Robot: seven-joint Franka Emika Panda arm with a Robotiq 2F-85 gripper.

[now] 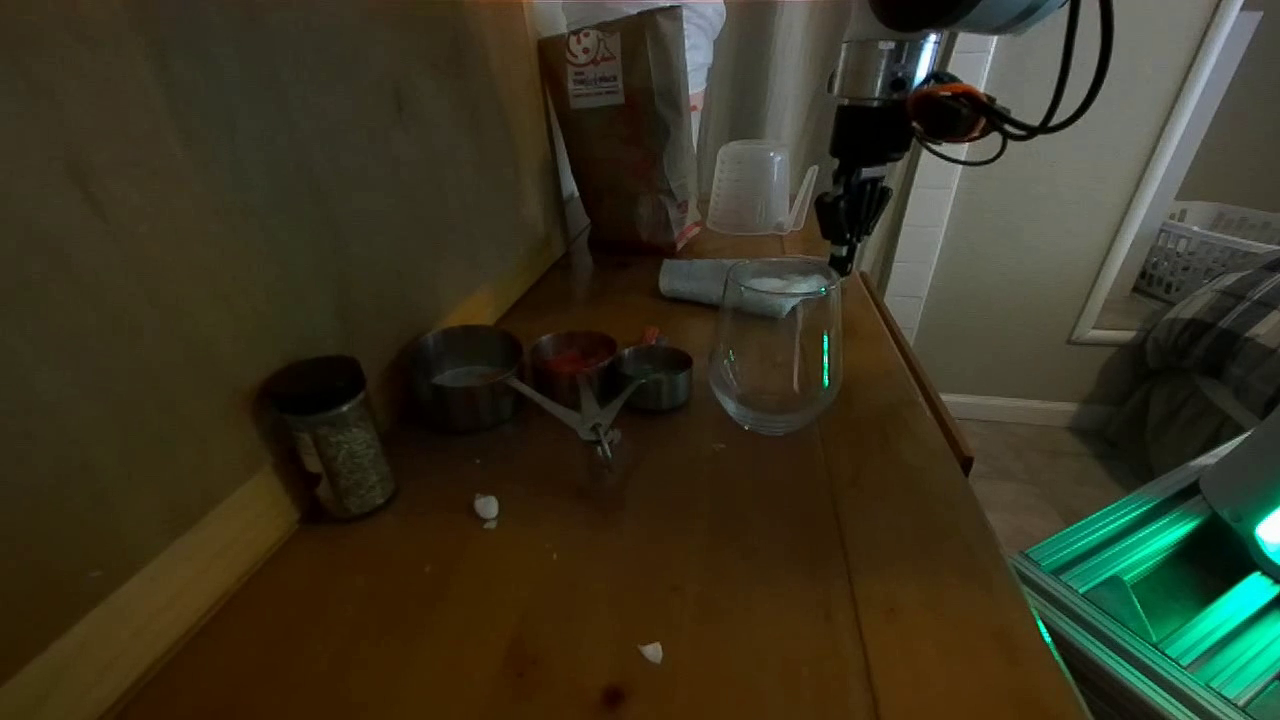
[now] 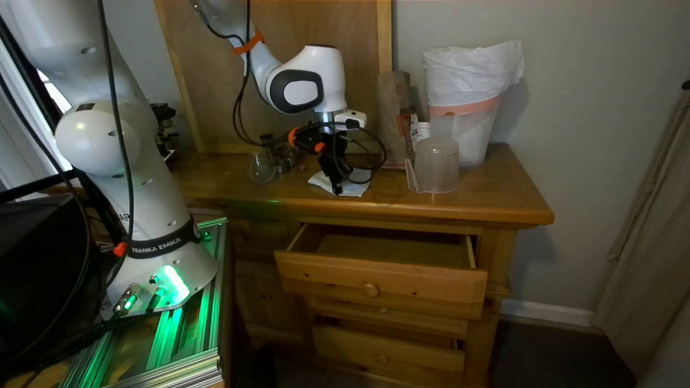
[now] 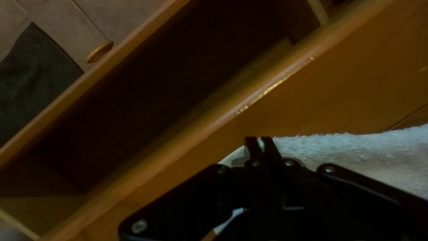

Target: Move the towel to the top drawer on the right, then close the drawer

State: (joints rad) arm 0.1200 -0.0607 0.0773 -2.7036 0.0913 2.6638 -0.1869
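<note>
Wrist view: edge of the surface [image 3: 334, 97] runs diagonally; just past it the top drawer [image 3: 87, 82] gapes. Towel [image 3: 361, 157] lies on the surface near that edge. Tool [image 3: 261, 142] at towel's rim, jaws nearly together; cannot tell if they pinch it.

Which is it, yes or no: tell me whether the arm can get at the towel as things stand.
Likely yes: the claw is right at the towel with nothing visible between them, and the glass stands apart. Whether the towel is gripped is unclear.
</note>
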